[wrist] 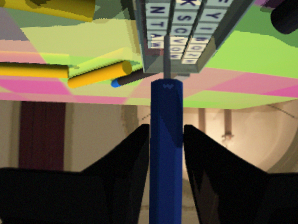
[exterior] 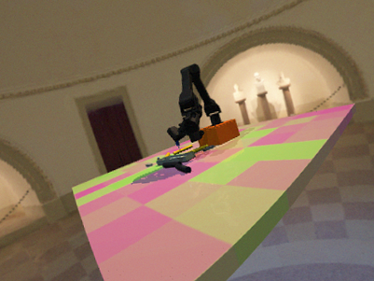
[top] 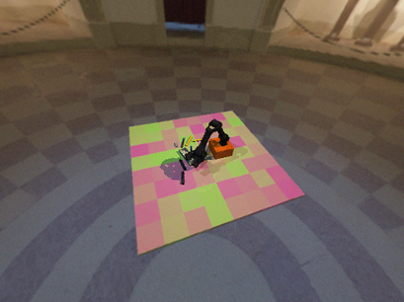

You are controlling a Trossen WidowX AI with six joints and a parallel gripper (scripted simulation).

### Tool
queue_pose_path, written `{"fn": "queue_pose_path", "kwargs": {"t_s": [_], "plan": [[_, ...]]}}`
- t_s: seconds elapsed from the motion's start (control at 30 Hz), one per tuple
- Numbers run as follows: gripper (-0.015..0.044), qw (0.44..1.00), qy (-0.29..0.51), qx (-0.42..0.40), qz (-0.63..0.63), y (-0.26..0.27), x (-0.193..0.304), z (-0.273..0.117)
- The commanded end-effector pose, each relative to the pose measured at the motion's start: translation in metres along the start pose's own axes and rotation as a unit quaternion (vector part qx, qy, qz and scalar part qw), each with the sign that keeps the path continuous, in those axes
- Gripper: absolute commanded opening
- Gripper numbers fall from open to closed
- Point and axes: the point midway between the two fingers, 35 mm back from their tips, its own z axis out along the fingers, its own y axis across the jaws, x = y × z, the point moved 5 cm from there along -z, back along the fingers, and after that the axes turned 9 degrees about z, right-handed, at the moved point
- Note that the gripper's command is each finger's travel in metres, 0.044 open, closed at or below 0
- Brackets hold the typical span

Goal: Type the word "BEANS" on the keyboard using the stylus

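Note:
The blue stylus [wrist: 166, 150] [exterior: 177, 144] is held between the two black fingers of my gripper [wrist: 166, 131], its thin grey tip pointing away from the fingers. In the wrist view the tip lies across the near end of the keyboard [wrist: 186, 30] [exterior: 177, 158] [top: 184, 152], beside the keys marked A and V. In the exterior view the stylus hangs over the keyboard with its lower end seeming raised; whether the tip touches a key cannot be told. Letters on several keys are small or blurred, and the tip covers part of the lettered rows.
Yellow sticks [wrist: 102, 74] [exterior: 182, 149] and a dark pen with a blue end [wrist: 116, 83] lie beside the keyboard. Black cylindrical things [top: 182, 178] [exterior: 177, 166] lie on its other side. An orange box [top: 221, 149] [exterior: 221, 132] stands by the arm's base.

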Motion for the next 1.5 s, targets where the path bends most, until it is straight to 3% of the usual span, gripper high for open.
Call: {"fn": "queue_pose_path", "kwargs": {"t_s": [0.0,0.3,0.7,0.8,1.47], "plan": [[0.0,1.0,0.002,-0.002,-0.001,-0.001,0.011,0.017],[0.0,1.0,0.01,-0.003,0.001,-0.002,0.036,0.051],[0.0,1.0,0.01,-0.003,0.0,0.001,0.019,0.062],[0.0079,1.0,0.011,-0.003,0.0,0.001,0.019,0.063],[0.0081,1.0,0.011,-0.003,0.0,0.003,0.009,0.07]]}}
